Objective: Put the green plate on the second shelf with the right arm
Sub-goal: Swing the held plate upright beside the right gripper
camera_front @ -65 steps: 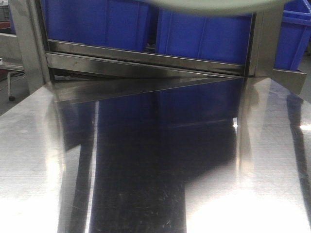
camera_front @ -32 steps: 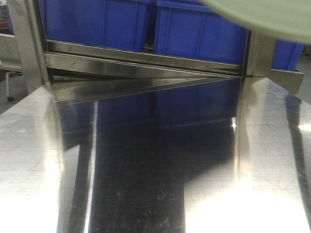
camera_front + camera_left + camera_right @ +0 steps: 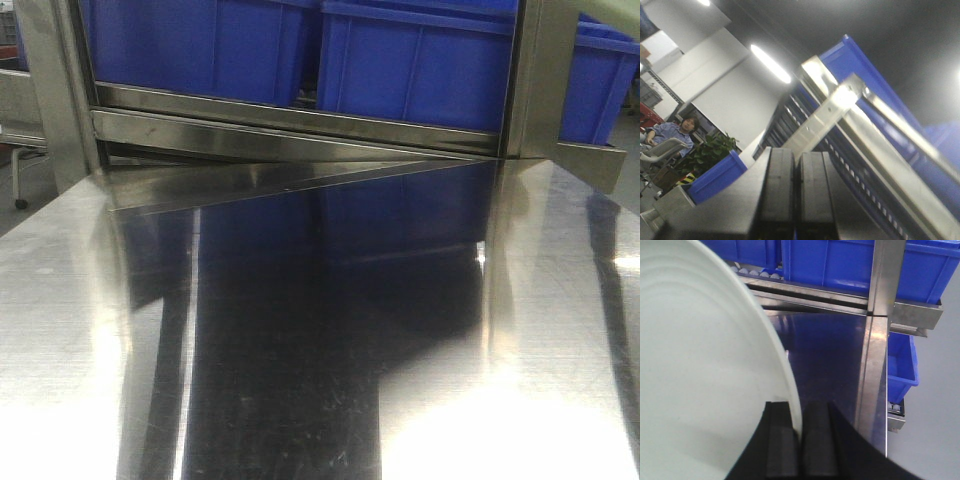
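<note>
The right gripper (image 3: 800, 437) is clamped on the rim of the round, pale sage-green plate (image 3: 700, 365) over the shiny steel shelf (image 3: 825, 355), near the far blue plastic bins (image 3: 840, 265), while the left gripper (image 3: 796, 195) has its black pads slightly apart.

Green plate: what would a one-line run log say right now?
right gripper: shut on green plate rim | green plate: above steel shelf, not set down | left gripper: slightly open, empty

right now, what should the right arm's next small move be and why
Probably ease the right gripper forward over the steel shelf, tipping the green plate toward flat: its rim sits clamped between the fingers, tilted, and shelf surface lies ahead before the blue bins.
</note>
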Robot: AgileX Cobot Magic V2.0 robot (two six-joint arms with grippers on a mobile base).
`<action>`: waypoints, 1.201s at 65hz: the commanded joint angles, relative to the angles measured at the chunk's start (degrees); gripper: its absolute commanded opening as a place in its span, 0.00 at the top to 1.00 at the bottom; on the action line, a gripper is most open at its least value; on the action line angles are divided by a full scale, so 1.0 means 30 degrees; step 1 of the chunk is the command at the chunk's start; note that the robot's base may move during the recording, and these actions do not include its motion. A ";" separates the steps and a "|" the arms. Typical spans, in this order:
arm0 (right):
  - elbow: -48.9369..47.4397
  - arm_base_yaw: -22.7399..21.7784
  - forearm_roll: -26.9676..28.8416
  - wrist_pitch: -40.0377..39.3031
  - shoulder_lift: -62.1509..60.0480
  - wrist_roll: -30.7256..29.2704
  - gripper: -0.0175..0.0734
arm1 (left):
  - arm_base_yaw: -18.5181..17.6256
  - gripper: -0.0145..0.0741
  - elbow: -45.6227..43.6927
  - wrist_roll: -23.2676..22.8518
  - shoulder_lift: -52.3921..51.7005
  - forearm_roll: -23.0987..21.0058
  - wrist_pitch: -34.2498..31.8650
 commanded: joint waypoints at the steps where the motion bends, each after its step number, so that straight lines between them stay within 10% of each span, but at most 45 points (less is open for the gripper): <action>1: 0.0311 -0.0052 -0.0247 -0.1454 -0.0960 0.0323 0.78 | -0.0040 0.69 0.0723 0.0404 -0.0335 0.3323 0.0597; 17: 0.2542 -0.0052 -0.0247 -0.1343 -0.3926 0.0810 0.78 | -0.0040 0.69 0.0757 0.0404 -0.0335 1.0140 0.4972; 36: 0.3857 -0.0052 -0.0247 -0.3458 -0.4323 0.0810 0.78 | -0.0040 0.69 0.0757 0.0404 -0.0335 1.3412 0.8422; 78: 0.8665 -0.0052 0.0948 -0.8599 -0.4130 0.1816 0.78 | -0.0040 0.69 0.0757 0.0404 -0.0335 1.1416 0.9381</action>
